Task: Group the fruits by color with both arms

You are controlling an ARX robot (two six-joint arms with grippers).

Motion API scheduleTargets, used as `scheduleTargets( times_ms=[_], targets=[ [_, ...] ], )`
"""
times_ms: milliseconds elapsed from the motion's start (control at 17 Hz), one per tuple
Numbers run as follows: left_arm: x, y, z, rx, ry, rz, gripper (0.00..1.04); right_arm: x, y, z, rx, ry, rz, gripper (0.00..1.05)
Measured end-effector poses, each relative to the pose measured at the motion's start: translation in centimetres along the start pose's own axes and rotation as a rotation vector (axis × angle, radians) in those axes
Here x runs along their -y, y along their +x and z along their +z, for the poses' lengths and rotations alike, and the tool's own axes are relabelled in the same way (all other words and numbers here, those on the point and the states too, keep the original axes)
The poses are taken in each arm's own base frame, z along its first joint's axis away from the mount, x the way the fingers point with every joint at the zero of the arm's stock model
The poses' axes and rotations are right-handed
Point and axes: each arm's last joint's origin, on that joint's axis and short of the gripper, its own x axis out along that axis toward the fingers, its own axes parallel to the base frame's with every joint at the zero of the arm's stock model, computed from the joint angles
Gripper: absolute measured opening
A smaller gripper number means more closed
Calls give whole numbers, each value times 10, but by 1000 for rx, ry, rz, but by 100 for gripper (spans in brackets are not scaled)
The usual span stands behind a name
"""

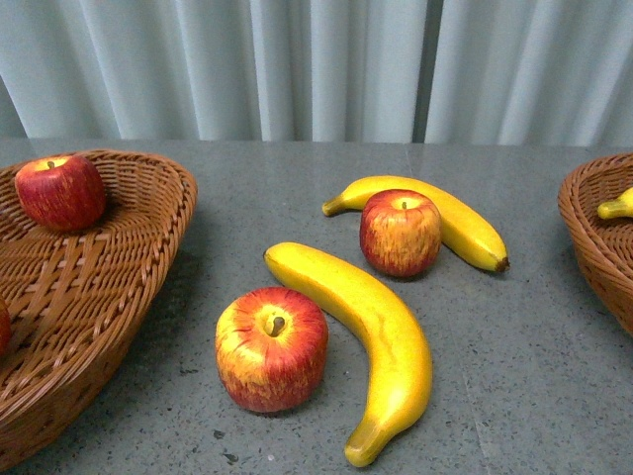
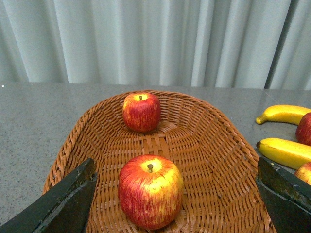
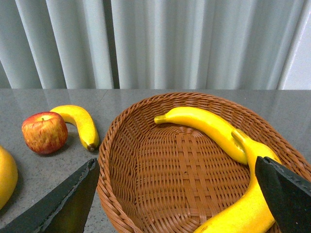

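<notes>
On the table lie a near apple (image 1: pixel 271 348), a long banana (image 1: pixel 366 336), a far apple (image 1: pixel 400 232) and a second banana (image 1: pixel 435 213) behind it. The left wicker basket (image 1: pixel 119 287) holds two apples (image 2: pixel 141 111) (image 2: pixel 150 191). My left gripper (image 2: pixel 176 167) hangs open over this basket, its fingers (image 2: pixel 68 199) wide on either side of the nearer apple and clear of it. The right wicker basket (image 3: pixel 146 194) holds two bananas (image 3: pixel 206 126) (image 3: pixel 248 204). My right gripper (image 3: pixel 176 167) is open above it, holding nothing. Neither arm shows in the front view.
Grey curtains (image 1: pixel 316 69) hang behind the grey tabletop (image 1: pixel 534 376). The baskets stand at the table's left and right edges, with the loose fruit between them. The right basket's rim (image 1: pixel 584 228) shows a banana tip (image 1: pixel 615 206).
</notes>
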Motion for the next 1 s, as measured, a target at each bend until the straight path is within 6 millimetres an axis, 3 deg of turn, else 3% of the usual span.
scheduleTargets(
  times_ms=[1000],
  targets=[
    [0, 0, 0, 0, 0, 0, 98, 0, 0, 0, 0, 0, 0, 98]
  ],
)
